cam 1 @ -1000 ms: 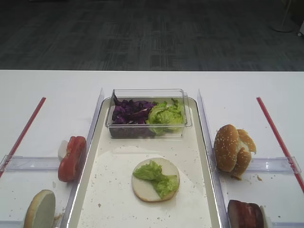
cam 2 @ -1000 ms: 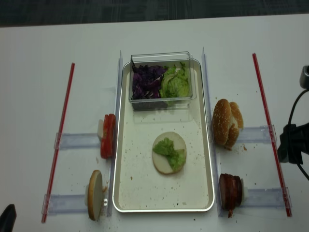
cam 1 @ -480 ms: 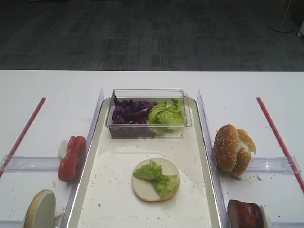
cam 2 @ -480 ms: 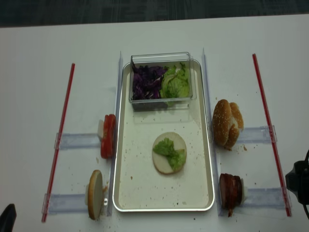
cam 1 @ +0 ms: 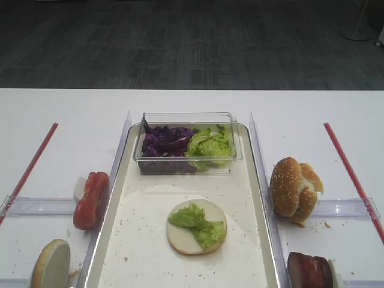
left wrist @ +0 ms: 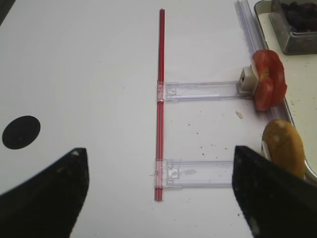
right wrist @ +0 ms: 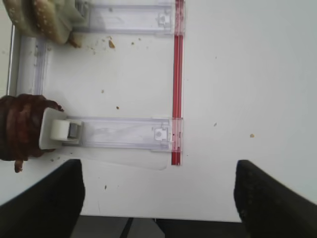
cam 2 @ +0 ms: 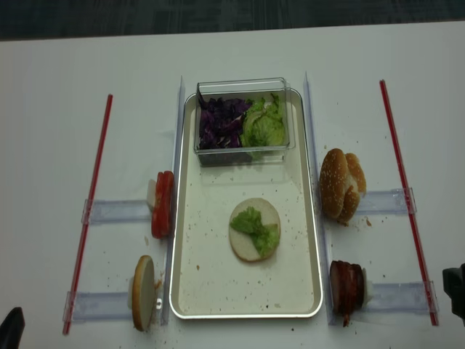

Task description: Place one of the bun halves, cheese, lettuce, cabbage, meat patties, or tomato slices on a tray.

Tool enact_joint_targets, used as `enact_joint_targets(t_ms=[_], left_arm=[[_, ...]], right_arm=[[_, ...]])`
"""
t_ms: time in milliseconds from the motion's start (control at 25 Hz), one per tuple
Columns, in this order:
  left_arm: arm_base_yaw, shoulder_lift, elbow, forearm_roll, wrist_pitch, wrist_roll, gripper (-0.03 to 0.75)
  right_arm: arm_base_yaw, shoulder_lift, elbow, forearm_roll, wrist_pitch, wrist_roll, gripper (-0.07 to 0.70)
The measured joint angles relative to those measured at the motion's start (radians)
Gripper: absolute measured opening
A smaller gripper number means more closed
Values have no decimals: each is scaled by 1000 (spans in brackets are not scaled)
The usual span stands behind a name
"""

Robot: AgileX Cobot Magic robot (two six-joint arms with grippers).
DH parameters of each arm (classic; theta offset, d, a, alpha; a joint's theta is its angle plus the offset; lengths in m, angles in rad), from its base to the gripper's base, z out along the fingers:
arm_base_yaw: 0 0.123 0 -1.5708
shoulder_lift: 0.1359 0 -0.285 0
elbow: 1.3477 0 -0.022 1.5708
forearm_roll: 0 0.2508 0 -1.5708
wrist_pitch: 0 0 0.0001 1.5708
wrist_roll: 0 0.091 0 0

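Observation:
On the tray (cam 2: 218, 280) (cam 1: 147, 240) lies a bun half (cam 2: 245, 246) (cam 1: 183, 239) topped with lettuce (cam 2: 256, 225) (cam 1: 198, 223). More lettuce (cam 2: 264, 127) and cabbage (cam 2: 221, 122) fill a clear tub. Sesame bun halves (cam 2: 340, 185) (right wrist: 42, 17) and meat patties (cam 2: 346, 286) (right wrist: 17, 126) stand right of the tray. Left of it are tomato slices (cam 2: 163, 203) (left wrist: 267, 79) and another bun half (cam 2: 142, 292) (left wrist: 283, 146). No cheese is in view. My right gripper (right wrist: 158, 198) and left gripper (left wrist: 158, 198) hang open and empty over the table's outer near parts.
Red strips (cam 2: 91, 211) (cam 2: 405, 196) run along both sides, joined to clear plastic holders (cam 2: 116, 211) (cam 2: 389, 201). The tub (cam 2: 243, 86) sits at the tray's far end. A black round mark (left wrist: 21, 132) lies on the table far left. The table's near edge (right wrist: 163, 217) is under the right gripper.
The right arm has drawn back toward the near right corner and nearly left the overhead view. Its jaws have narrowed slightly. The food has not moved.

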State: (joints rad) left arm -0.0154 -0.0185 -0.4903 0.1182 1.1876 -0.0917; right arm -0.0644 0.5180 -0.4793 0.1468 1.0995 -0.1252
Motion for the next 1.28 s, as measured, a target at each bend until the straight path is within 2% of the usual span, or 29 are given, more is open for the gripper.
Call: enact_joint_targets(t_ms=[720, 1280], left_arm=[[0, 0, 0, 0, 0, 0, 545], [0, 0, 0, 0, 0, 0, 545]], right_arm=[[0, -519, 0, 6, 30, -8, 608], [-1, -533, 0, -3, 32, 22, 609]])
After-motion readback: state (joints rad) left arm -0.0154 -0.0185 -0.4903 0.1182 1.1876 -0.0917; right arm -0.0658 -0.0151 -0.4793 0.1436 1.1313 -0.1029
